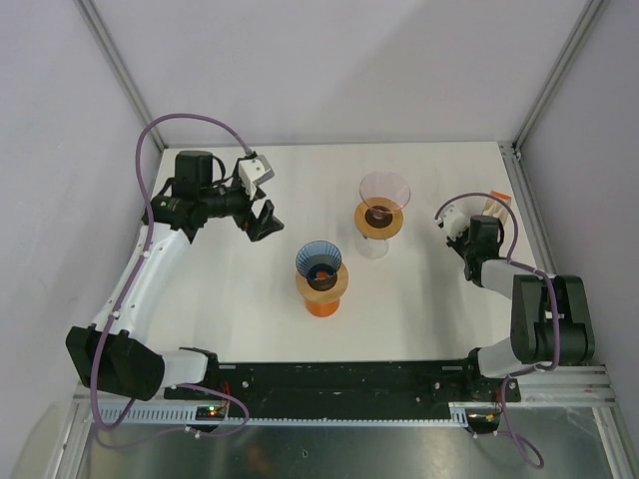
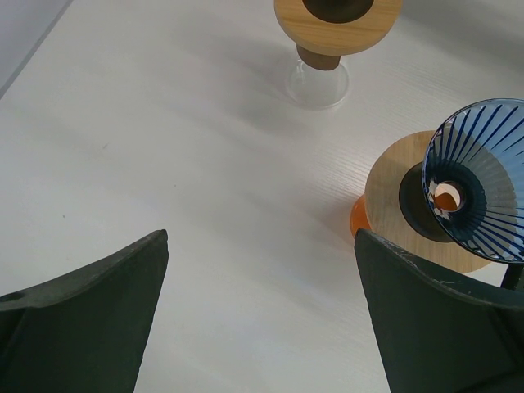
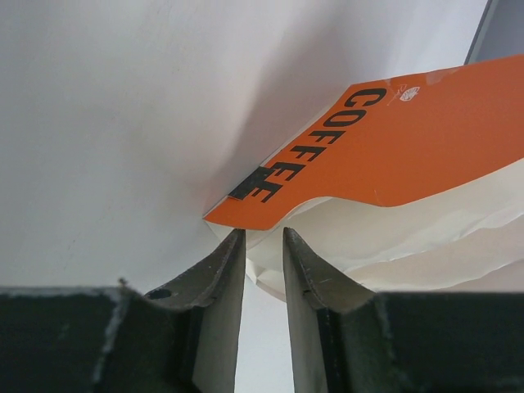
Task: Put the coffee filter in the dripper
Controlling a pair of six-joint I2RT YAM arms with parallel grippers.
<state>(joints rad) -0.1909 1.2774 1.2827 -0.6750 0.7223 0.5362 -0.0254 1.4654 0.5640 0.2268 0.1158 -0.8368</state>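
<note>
1. Step in hand: picking up a filter. No paper is in either dripper yet.
2. The pack [image 3: 409, 139] with its orange "COFFEE" label lies on the counter [image 1: 200, 299], well to the right of the blue dripper [image 1: 319, 264] and farther from the arm bases.
3. The right end effector [image 3: 264, 237] sits at the near corner of the pack. Its fingers are drawn close with a thin slit between them, and the edge of the white filters [image 3: 393, 237] reaches the tips.
4. I cannot tell whether a sheet is actually pinched or only touched.
5. The left end effector [image 2: 260, 237] hangs wide open and empty, up and to the left of the blue dripper.
6. A pink dripper [image 1: 383, 195] stands just beyond and to the right of the blue dripper, between it and the pack. I cannot tell which one is meant.
7. Next, by my reading, the right fingers must close on one sheet only and lift it free of the stack.
8. The filter then needs carrying left and lowering point-down into a cone.
</note>
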